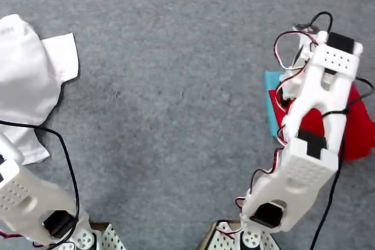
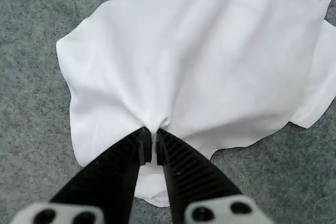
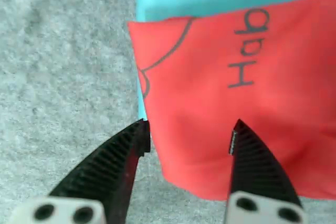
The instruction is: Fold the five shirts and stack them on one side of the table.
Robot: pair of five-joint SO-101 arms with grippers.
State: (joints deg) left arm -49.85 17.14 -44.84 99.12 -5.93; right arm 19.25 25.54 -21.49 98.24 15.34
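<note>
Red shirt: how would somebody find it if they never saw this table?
Look at the grey table, on the side where the right arm stretches out. Under that arm lies the red shirt, folded on a teal shirt. It alone is red with dark lettering.

Left hand [image 2: 152, 148] pinches a fold of white shirt [image 2: 210, 61] on grey felt table [image 2: 31, 24].

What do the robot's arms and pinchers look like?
The left arm and right arm are chunky white blocks dotted with little holes, with black parts at the joints. Red, black and white wires loop along the right arm. The left gripper and right gripper have pointed black fingers, ribbed inside.
</note>
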